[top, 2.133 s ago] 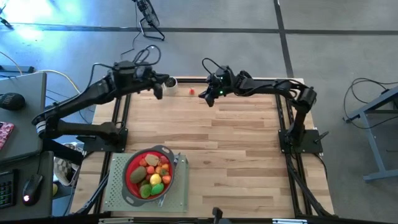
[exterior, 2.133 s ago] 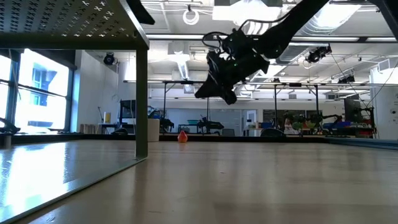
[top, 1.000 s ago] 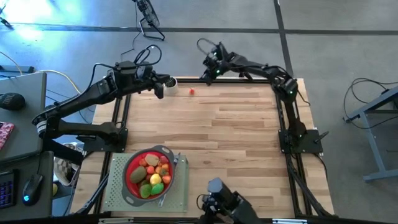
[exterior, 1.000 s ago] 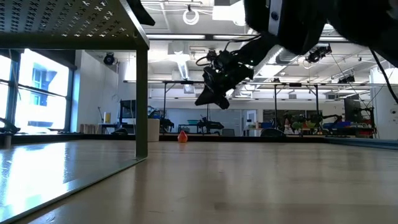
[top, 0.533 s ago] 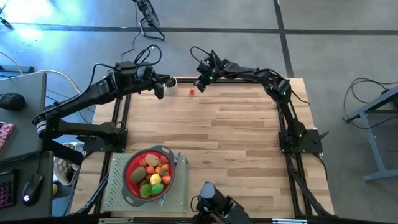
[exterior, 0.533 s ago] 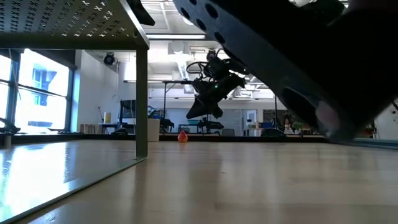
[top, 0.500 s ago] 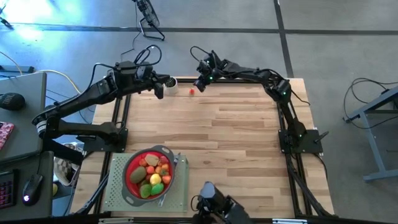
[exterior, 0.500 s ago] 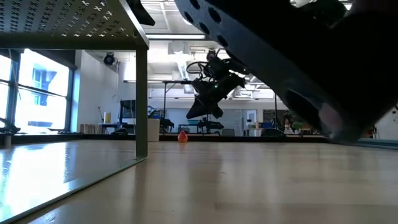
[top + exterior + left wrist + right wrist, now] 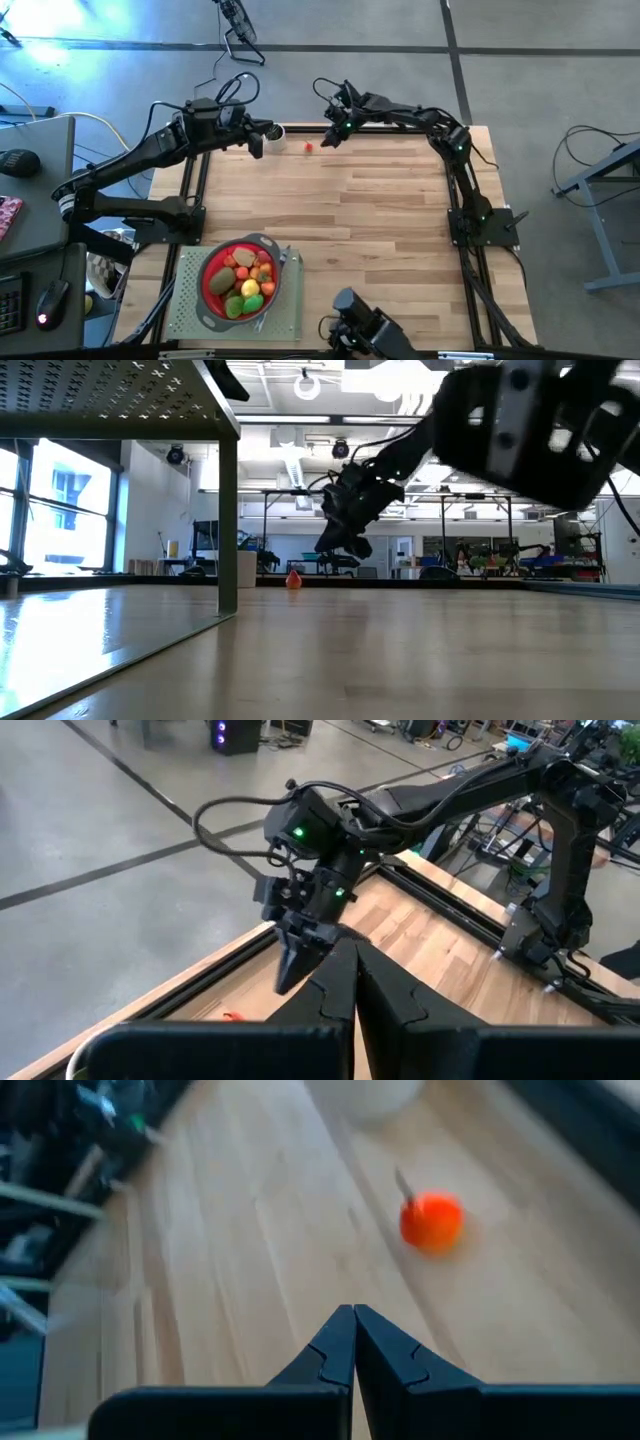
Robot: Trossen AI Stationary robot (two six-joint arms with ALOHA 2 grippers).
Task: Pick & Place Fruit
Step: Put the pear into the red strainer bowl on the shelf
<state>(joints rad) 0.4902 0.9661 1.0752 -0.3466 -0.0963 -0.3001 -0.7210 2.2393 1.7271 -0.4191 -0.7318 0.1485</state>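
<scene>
Hovering near the top centre of the high view, the right gripper (image 9: 328, 140) hangs with jaws pressed together and empty, just beside one small red fruit (image 9: 308, 147) lying alone on the table (image 9: 380, 230). Descending like that, it could knock the fruit rolling off the nearby edge. The left gripper (image 9: 256, 146), also closed and empty, waits upper left; one red strainer (image 9: 212, 300), lower left, holds roughly ten fruits.
</scene>
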